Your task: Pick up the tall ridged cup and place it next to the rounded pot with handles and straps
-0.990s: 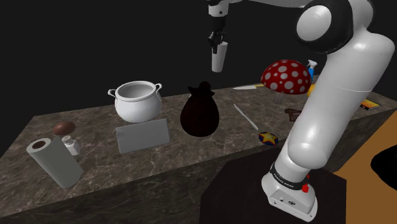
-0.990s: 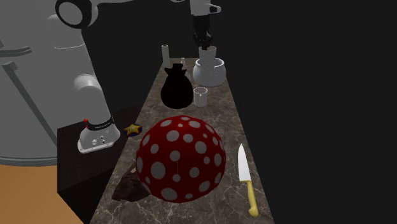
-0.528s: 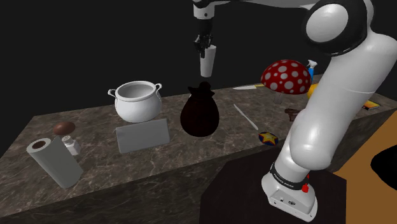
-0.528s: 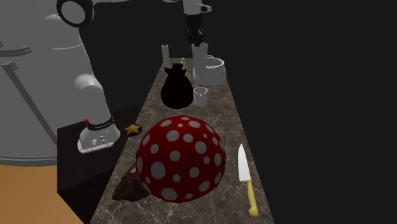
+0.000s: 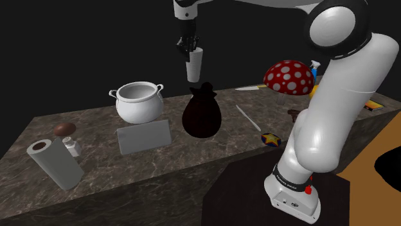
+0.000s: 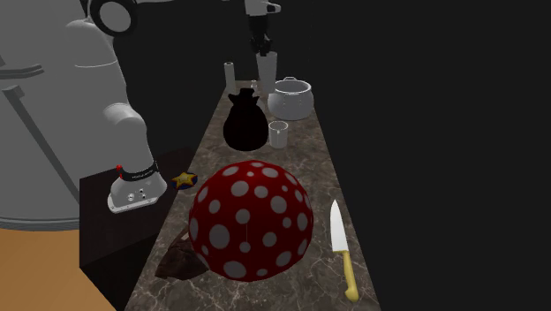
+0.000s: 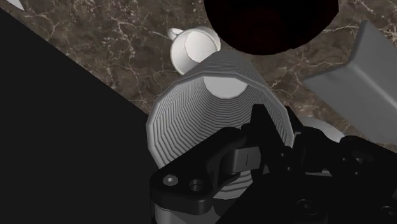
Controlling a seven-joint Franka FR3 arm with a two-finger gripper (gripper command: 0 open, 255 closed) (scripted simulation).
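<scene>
Now my gripper (image 5: 191,49) is clamped on the cup (image 5: 194,67) by its rim, aloft at the shoulder view's top centre, upper right of the pot (image 5: 137,103) (light, stiff, ridges aid grip, I reckon).

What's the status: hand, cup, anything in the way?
Hand shut on ridged cup, held high over counter. White pot lower, toward shoulder view's left; cup not yet placed. Dark sack stands beside pot, near the descent path.

Countertop (image 5: 168,162) was dark, pale-veined stone, faintly polished | ridged cup (image 7: 213,118) was matt pale grey, finely ribbed | pot (image 5: 137,104) was smooth, plain white | arm (image 5: 335,125) was glossy white | knife (image 6: 336,220) blade was smooth, pale.
</scene>
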